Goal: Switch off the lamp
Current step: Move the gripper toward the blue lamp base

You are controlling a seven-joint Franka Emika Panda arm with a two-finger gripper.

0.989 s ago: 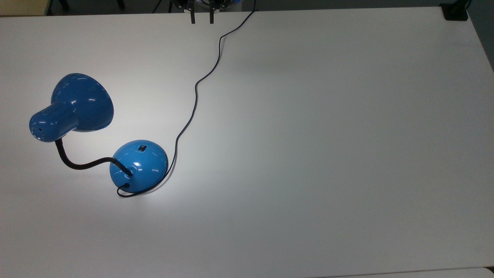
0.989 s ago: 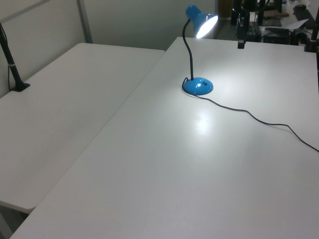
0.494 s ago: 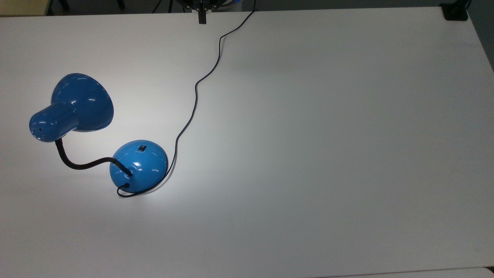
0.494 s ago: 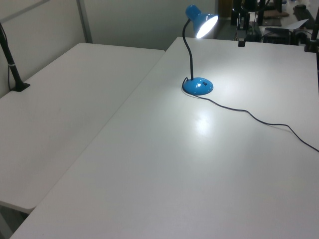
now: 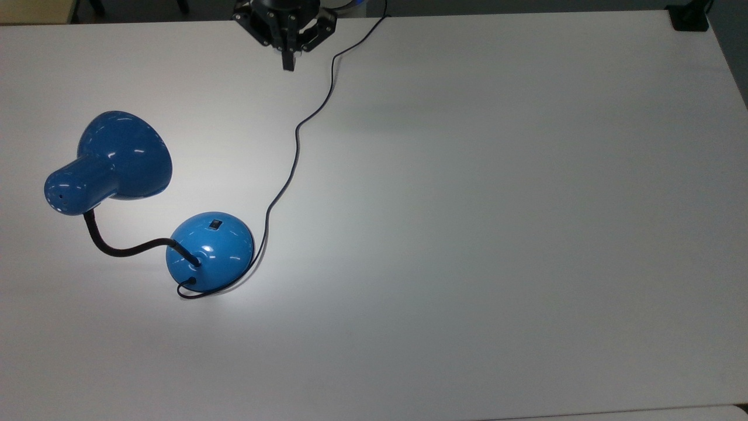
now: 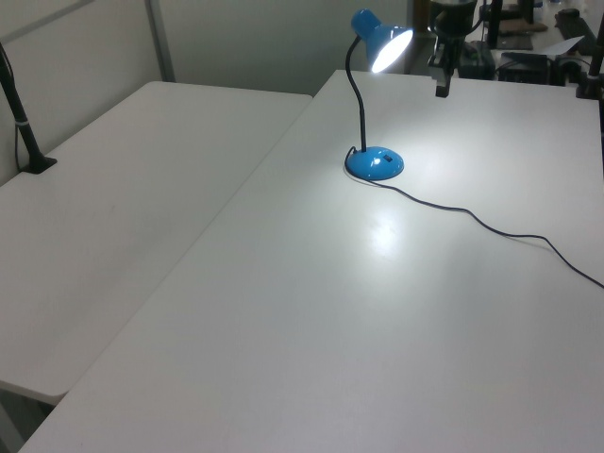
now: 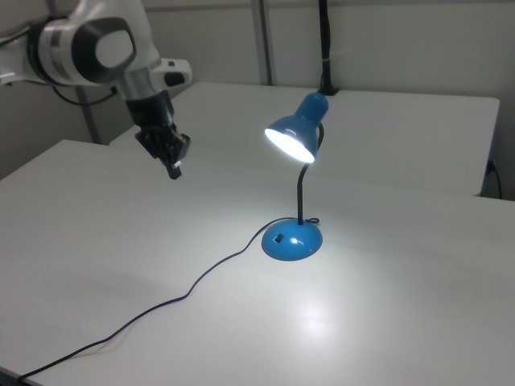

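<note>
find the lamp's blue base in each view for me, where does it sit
Top view: the base sits left of centre, below the shade.
Left view: the base is upper middle, under the lit shade.
Right view: the base is just right of centre.
Shared landmark: the black cord leaves the base in all three views.

You've got the blue lamp (image 5: 210, 248) upright on the table (image 5: 467, 234), lit, w/ a bright patch beside its domed base. Shade tilts down off the bent black gooseneck; switch sits atop the base, thin cord snakes away.
</note>
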